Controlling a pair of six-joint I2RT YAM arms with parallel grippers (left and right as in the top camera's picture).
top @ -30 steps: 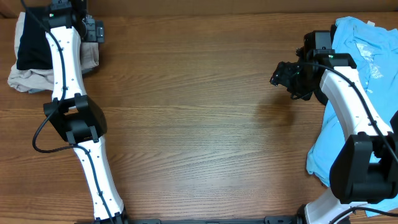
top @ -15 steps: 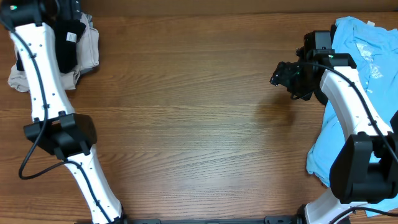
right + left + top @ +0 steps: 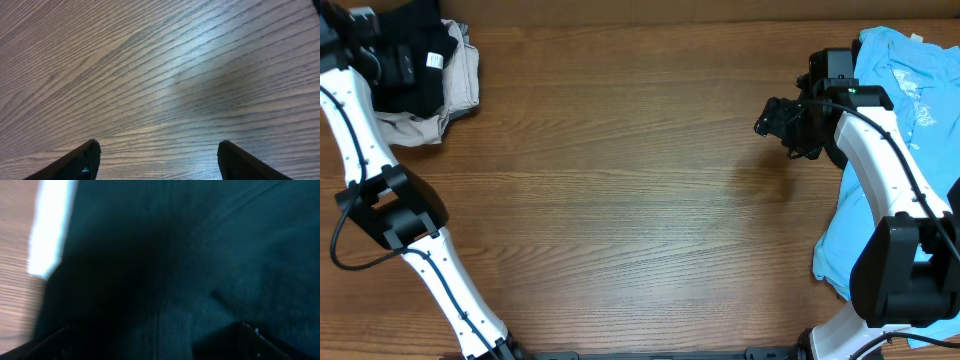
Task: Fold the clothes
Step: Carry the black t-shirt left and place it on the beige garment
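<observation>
One crumpled black garment (image 3: pixel 420 90), woodgrain table (image 3: pixel 620 200).

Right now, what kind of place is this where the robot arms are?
Probably a robot lab or test bench. A white left arm and right arm stand at a wooden table, with a blue shirt on one side and a black-and-beige clothes pile on the other.

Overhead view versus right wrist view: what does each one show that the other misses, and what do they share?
Only overhead: the crumpled light blue T-shirt at the right edge, and the black garment lying on a beige garment at the top-left corner. Only right wrist: the right gripper seen close, its two dark fingertips spread wide with nothing between them. Both: the bare brown wood-grain table.
</observation>
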